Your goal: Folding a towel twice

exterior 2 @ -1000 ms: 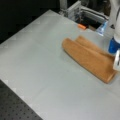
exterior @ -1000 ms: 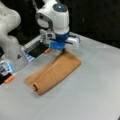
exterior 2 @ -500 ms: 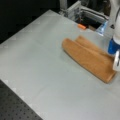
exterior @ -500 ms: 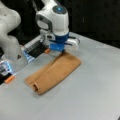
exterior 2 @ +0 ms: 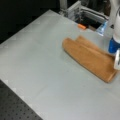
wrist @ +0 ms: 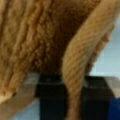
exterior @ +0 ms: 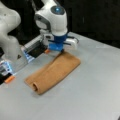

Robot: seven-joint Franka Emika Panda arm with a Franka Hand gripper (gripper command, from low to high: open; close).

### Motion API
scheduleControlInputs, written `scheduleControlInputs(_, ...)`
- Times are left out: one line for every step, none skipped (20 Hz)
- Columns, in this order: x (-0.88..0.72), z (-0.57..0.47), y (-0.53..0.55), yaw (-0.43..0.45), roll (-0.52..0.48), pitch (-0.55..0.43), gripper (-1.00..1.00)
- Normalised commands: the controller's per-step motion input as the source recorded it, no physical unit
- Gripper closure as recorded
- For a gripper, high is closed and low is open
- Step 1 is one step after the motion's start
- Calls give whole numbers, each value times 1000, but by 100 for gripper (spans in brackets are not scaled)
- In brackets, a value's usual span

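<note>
Lying folded into a long tan terry strip, towel (exterior: pixel 53 72) (exterior 2: pixel 90 58) on grey table (exterior: pixel 95 85); gripper (exterior: pixel 59 49) pinching a ribbed edge band between black fingers (wrist: pixel 51 97).

Folded towel (exterior 2: pixel 91 58) beside gripper (exterior 2: pixel 115 51).

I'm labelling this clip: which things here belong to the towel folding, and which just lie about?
Job:
- towel, folded into a long strip on the table
- gripper, shut on the towel's edge

Lying about:
- orange tag
- second orange tag
</note>
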Motion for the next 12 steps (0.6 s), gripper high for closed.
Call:
scheduleControlInputs(-419,-117,13,-52,122,-142,-100)
scheduleControlInputs(-400,-113,2,-55,111,-177,-100)
scheduleControlInputs(-385,-111,-12,-59,116,-204,-100)
scheduleControlInputs(-372,-110,-21,-63,119,-211,-100)
scheduleControlInputs(-361,-105,-30,-66,114,-227,-100)
scheduleControlInputs(-355,-99,-40,-63,116,-227,-100)
scheduleControlInputs(-351,-97,-44,-63,117,-225,-100)
scheduleControlInputs(-350,-97,-45,-62,117,-223,-100)
scheduleControlInputs(-352,-94,-46,-57,122,-215,-100)
scheduleControlInputs(-359,-88,-47,-55,122,-206,-100)
scheduleControlInputs(-364,-87,-47,-55,122,-201,-100)
scheduleControlInputs(-379,-74,-51,-48,134,-176,-100)
